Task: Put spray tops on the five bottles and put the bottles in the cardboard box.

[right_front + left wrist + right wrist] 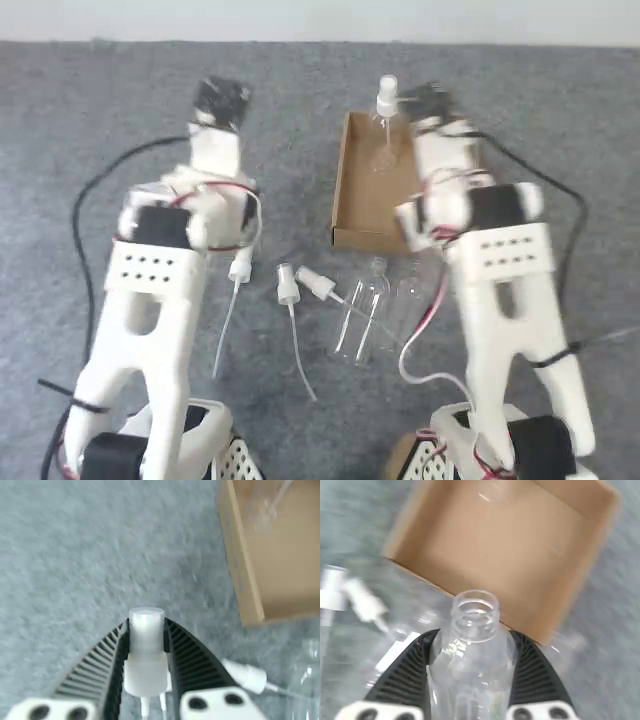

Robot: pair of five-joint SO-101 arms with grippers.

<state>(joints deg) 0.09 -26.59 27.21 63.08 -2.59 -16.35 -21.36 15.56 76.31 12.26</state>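
No readable text, label or number anywhere.

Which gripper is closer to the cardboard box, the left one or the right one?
The right. The right gripper, shut on a bottle, is at the edge of the cardboard box. The left gripper, shut on a spray top, is farther away, off to its side.

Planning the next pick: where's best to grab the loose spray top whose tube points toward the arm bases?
Probably the spray top by its white head, from above, closing across it: it lies flat, and its tube looks too thin to hold.
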